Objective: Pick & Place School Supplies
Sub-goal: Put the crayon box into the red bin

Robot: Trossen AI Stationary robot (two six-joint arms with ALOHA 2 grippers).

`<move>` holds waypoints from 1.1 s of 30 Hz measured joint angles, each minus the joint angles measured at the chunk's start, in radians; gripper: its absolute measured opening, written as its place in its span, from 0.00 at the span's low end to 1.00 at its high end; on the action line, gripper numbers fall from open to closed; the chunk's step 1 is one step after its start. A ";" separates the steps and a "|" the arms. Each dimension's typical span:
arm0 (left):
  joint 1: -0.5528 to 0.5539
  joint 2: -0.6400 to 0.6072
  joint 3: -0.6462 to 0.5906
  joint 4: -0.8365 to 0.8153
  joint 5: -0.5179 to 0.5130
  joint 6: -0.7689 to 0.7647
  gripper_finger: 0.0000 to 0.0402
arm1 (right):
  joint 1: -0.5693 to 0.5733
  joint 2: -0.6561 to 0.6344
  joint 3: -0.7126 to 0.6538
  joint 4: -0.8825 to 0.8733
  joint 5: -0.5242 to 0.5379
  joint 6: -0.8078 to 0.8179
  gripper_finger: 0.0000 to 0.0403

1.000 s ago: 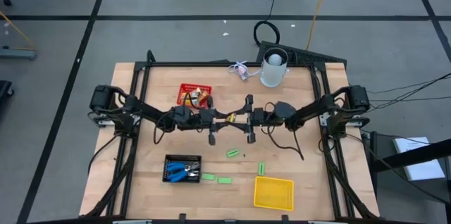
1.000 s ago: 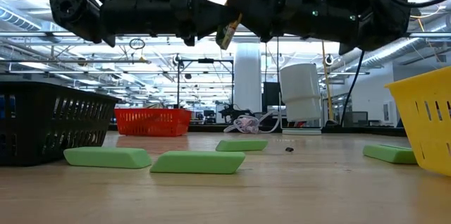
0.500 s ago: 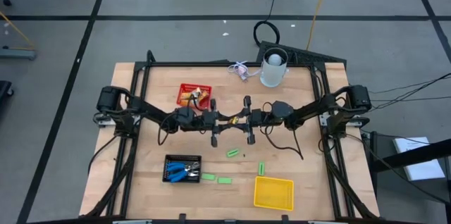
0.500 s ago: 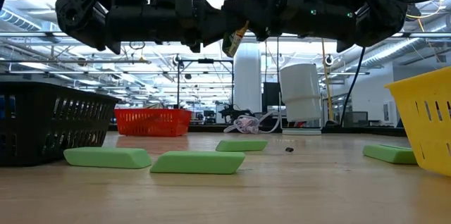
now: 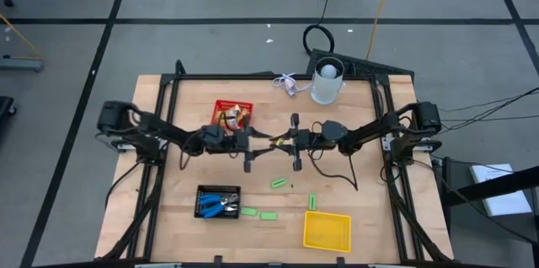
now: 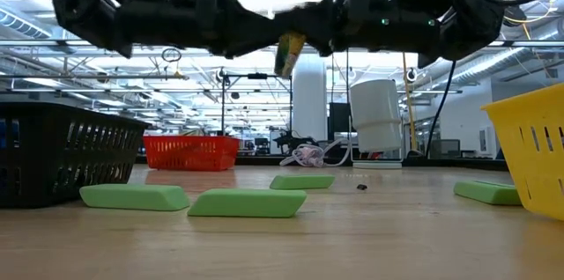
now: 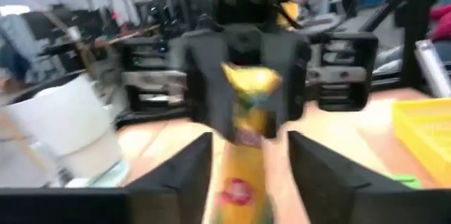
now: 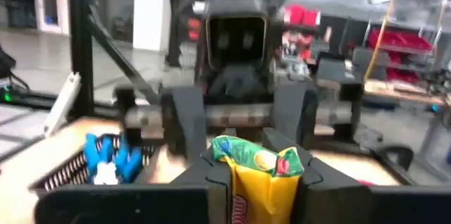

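Nearest in low view: 2 green bars lie flat at desk front, one [image 6: 134,196] left, another [image 6: 248,202] just beside it; a third [image 6: 302,181] farther back, a fourth [image 6: 486,193] by the yellow basket [image 6: 532,152] at right. Black basket [image 6: 55,157] at left edge; from above it holds blue-handled scissor-like tools [image 5: 221,206]. High view shows the green bars spread between black basket and yellow basket [image 5: 327,231] on the wooden desk [image 5: 181,226].

Mid-desk, both arms meet nose to nose above the surface. Btwn them a short yellow-orange stick [image 5: 274,143], held up off the desk, seen from low view hanging tilted [image 6: 288,54] under the dark arm bodies. Right gripper [image 8: 255,175]: jaws pressed in on the stick [image 8: 256,175], pinching its upper part on both sides; top of the stick crinkled, green w/ red & yellow blobs. Print on wrapper too blurred to read. Left gripper [image 7: 248,164]: jaws spread, a finger [image 7: 184,175] each side of the same stick [image 7: 246,136], gaps visible, not touching it as far as can be told. Red mark low on the stick, not legible.

Farther back: red basket [image 5: 232,113] w/ yellow-orange items inside, white cup [image 5: 328,81] near far desk edge, small tangle of cord [image 5: 286,85] beside it.
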 joint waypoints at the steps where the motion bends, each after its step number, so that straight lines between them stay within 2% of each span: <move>1: 0.004 -0.033 -0.006 -0.043 -0.013 -0.001 0.51 | -0.001 0.000 -0.003 -0.009 0.000 0.000 0.11; 4: 0.007 -0.150 -0.040 -0.184 -0.051 -0.005 0.60 | -0.007 0.001 -0.003 -0.008 -0.005 -0.001 0.11; 7: 0.001 -0.272 -0.074 -0.310 -0.065 -0.014 0.65 | -0.019 0.001 -0.003 -0.015 -0.013 0.011 0.11; 11: -0.030 -0.433 -0.128 -0.461 -0.123 -0.025 0.64 | -0.043 0.000 0.023 -0.089 -0.013 0.019 0.11; 16: -0.061 -0.585 -0.215 -0.529 -0.184 -0.064 0.60 | -0.086 0.001 0.147 -0.264 -0.097 0.030 0.11; 21: -0.067 -0.657 -0.285 -0.525 -0.185 -0.098 0.57 | -0.127 0.064 0.326 -0.412 -0.183 0.013 0.11; 29: -0.088 -0.672 -0.310 -0.575 -0.211 -0.119 0.56 | -0.206 0.284 0.608 -0.507 -0.275 0.026 0.11; 33: -0.121 -0.694 -0.310 -0.607 -0.259 -0.089 0.56 | -0.246 0.383 0.731 -0.541 -0.279 0.033 0.11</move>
